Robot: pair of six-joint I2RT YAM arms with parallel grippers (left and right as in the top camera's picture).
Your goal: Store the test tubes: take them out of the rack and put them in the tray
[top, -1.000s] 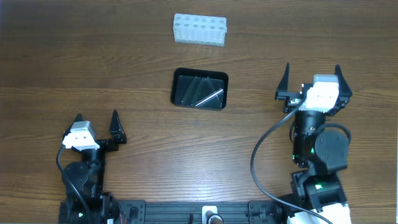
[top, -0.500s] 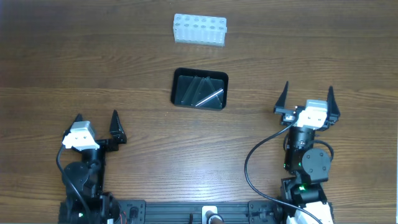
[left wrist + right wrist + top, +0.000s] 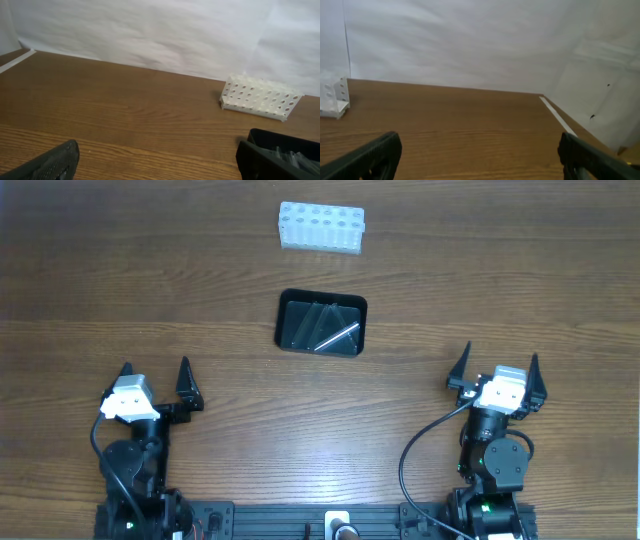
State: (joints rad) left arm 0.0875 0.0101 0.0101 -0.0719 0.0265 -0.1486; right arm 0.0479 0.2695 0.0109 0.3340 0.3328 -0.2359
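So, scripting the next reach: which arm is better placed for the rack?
Probably left: both are open, but the left claw faces the rack and tray; the right claw points past them.

The top camera hangs high above the table [image 3: 150,280] and looks straight down, taking in the wide work surface with the tray [image 3: 279,325] at the middle and the rack [image 3: 321,227] near the far edge. The 2 wrist cameras sit low, close over the wood, and look nearly level across it toward a white backdrop [image 3: 150,35]. The left one shares the rack and a corner of the tray with the top view, while the right one catches the rack's end and the table's far right corner.
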